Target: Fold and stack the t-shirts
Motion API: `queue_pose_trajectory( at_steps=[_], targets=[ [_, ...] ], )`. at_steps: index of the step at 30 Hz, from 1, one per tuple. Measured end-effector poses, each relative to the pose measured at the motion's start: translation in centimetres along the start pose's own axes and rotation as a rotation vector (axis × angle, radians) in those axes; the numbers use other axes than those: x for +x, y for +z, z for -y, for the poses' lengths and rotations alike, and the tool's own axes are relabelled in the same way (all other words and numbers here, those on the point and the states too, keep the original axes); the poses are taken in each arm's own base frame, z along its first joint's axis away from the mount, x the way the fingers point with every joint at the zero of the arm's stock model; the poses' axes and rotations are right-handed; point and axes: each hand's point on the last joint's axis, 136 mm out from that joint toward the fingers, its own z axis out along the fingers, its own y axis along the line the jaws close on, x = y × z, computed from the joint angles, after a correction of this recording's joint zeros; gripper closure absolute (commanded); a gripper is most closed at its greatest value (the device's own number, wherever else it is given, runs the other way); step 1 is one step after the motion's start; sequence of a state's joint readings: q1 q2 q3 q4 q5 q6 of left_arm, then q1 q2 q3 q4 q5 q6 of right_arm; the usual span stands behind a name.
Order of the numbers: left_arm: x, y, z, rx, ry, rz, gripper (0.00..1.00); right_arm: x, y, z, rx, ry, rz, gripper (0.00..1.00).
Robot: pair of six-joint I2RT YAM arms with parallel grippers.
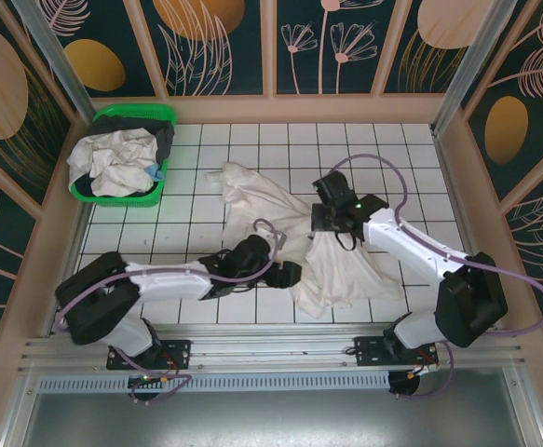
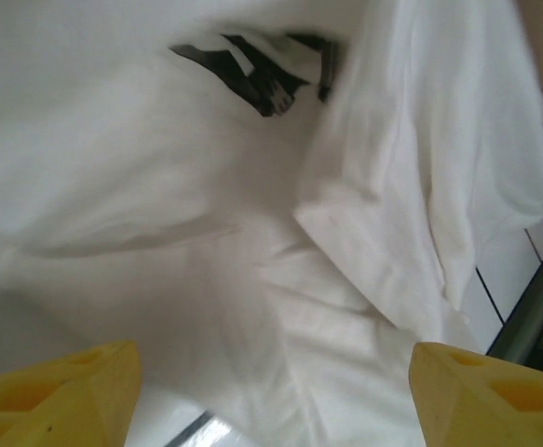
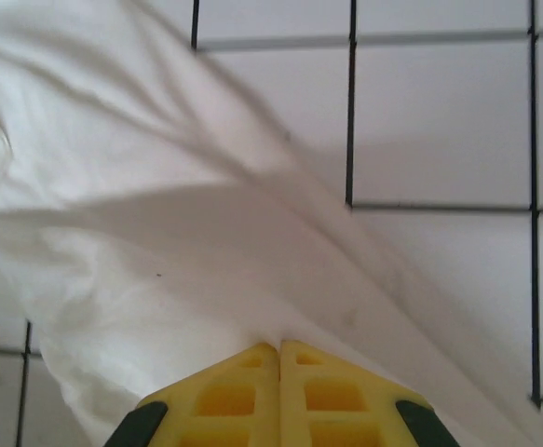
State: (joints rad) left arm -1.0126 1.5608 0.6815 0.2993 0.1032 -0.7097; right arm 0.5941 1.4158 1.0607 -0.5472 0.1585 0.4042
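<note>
Your right pincer is clamped on the t-shirt fabric, left pincer gapes wide over it; shirt lies crumpled mid tabletop, between both arms, black print visible

Blurry black print amid t-shirt folds

Soft matt cotton t-shirt

White square tiles with dark grout lines, boxed in by pale wooden framing and dark teal wall panels printed with tan leaves and discs — aluminium rails along the near edge.
</note>
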Motion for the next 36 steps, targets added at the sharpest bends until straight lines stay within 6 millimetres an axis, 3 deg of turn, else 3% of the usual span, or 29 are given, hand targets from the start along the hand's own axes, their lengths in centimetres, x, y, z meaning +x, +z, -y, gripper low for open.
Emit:
queue_pose_trajectory(
  at_steps=[2,4,7,10,13,14,15,16,19,23,26,28,30,33,36],
  targets=[
    [0.1,1.6,0.2,-0.007,0.002,-0.017,0.20,-1.4,0.2,0.6,-0.011,0.027,0.029,1.00],
    [0.0,3.4,-0.1,-0.028,0.003,-0.033,0.26,-2.4,0.5,1.5,-0.013,0.051,0.043,1.00],
    [0.4,5.9,-0.9,-0.064,0.017,-0.061,0.48,-3.7,1.3,3.2,-0.012,0.093,0.057,1.00],
    [-0.3,6.5,-1.2,-0.091,0.033,-0.048,0.64,-5.4,2.2,6.0,0.014,0.147,0.068,1.00],
    [-0.3,6.3,-2.7,-0.131,0.034,-0.052,0.80,-7.8,3.3,8.9,0.048,0.188,0.087,1.00],
    [-0.3,6.1,-3.4,-0.144,0.030,-0.052,0.87,-8.8,3.7,9.7,0.057,0.196,0.093,0.94],
    [-0.6,5.6,-4.3,-0.158,0.022,-0.047,0.93,-9.7,4.1,10.4,0.065,0.203,0.099,0.82],
    [-0.9,5.2,-5.2,-0.171,0.012,-0.039,0.98,-10.4,4.4,10.9,0.066,0.207,0.101,0.78],
    [-2.2,3.3,-8.3,-0.227,-0.020,-0.014,1.00,-12.7,5.2,12.7,0.097,0.207,0.117,0.60],
    [-4.1,0.5,-10.7,-0.306,-0.031,0.027,1.00,-14.4,3.7,15.4,0.199,0.232,0.149,0.54],
    [-5.3,-2.2,-11.1,-0.331,-0.022,0.081,1.00,-13.7,1.2,15.3,0.210,0.241,0.186,0.47],
    [-5.8,-3.8,-11.6,-0.348,-0.019,0.113,1.00,-11.5,-0.6,13.0,0.157,0.216,0.207,0.44],
    [-6.2,-4.9,-12.6,-0.373,-0.026,0.129,1.00,-8.3,-1.6,8.9,0.057,0.156,0.203,0.42],
    [-6.5,-5.7,-15.1,-0.429,-0.042,0.129,1.00,-4.2,0.2,4.6,-0.041,0.077,0.127,0.41],
    [-7.1,-6.2,-17.7,-0.480,-0.051,0.119,1.00,-0.8,4.4,4.4,-0.031,0.067,0.006,0.43]
  ],
)
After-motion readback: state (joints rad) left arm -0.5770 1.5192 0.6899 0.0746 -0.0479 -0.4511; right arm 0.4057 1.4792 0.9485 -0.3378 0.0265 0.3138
